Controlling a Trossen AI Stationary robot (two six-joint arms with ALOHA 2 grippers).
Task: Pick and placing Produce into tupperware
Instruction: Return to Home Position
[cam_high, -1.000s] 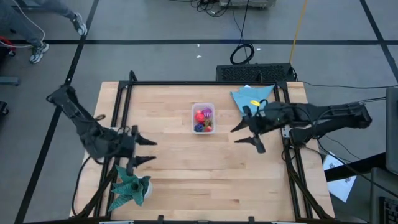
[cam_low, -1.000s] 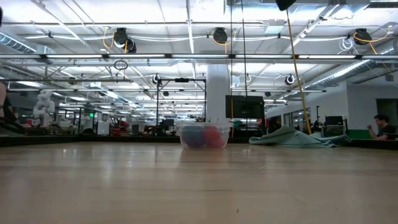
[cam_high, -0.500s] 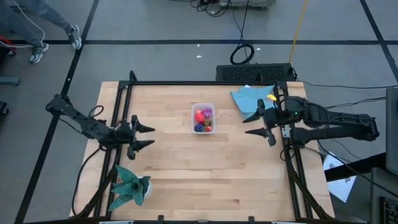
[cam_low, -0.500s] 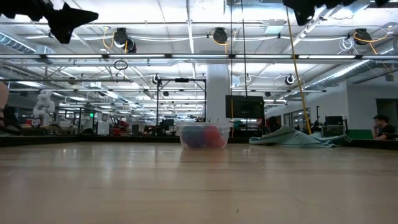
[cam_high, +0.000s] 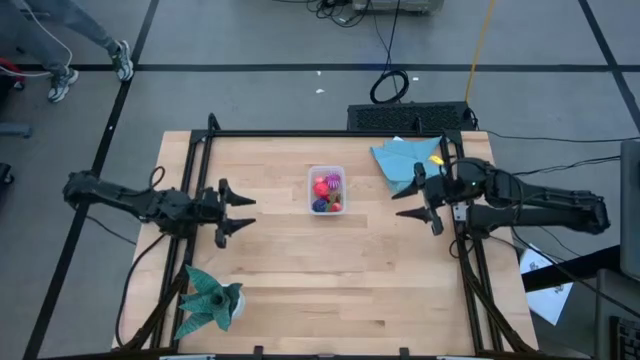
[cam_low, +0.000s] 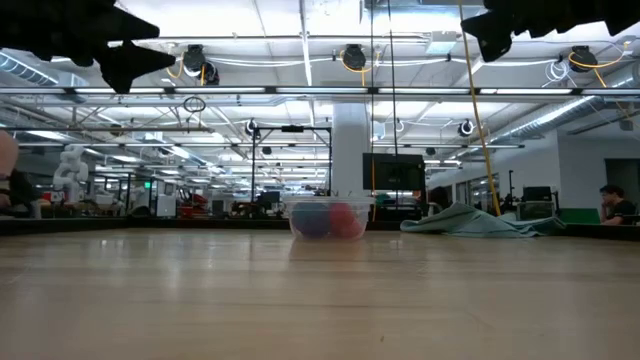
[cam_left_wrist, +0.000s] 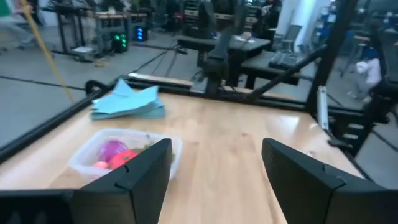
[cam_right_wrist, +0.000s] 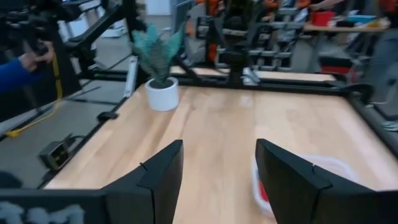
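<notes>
One table (cam_high: 290, 270) carries one tupperware (cam_high: 326, 170), and the produce (cam_high: 321, 186) lies inside it. The pieces are packed together: red, pink and purple ones, at least three, but the exact number cannot be told. There are one light blue cloth (cam_high: 398, 156) and one teal-green potted plant. Two grippers are present, the left gripper (cam_high: 250, 212) and the right gripper (cam_high: 396, 203), each with two fingers held apart. One seated person (cam_low: 612, 203) shows far behind.

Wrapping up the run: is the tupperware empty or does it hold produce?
Holds produce: red, pink and purple toy fruits sit inside the clear tupperware.
</notes>
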